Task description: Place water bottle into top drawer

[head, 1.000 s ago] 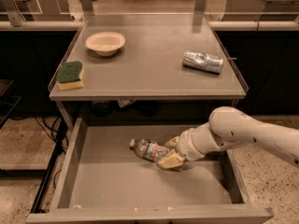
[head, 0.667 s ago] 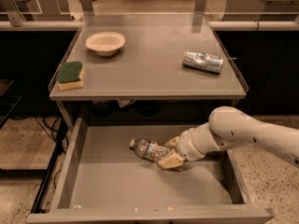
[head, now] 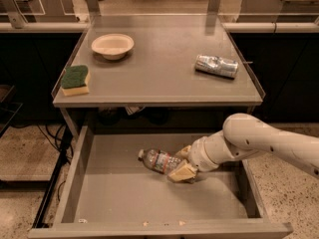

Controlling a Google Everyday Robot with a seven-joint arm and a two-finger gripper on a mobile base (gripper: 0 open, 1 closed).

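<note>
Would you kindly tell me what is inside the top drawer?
The top drawer holds the water bottle, lying on its side, being released by the gripper. The fingers cover the bottle's base end.

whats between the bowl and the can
Only bare tabletop between bowl and can, camera view. The hand is releasing the water bottle in the top drawer.

Clear ribbed plastic water bottle (head: 157, 161); matt grey metal top drawer (head: 119, 199); smooth cream gripper (head: 179, 163) inside it.

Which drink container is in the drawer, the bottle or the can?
The water bottle, being released by the hand inside the top drawer; the crushed can lies on the tabletop.
</note>
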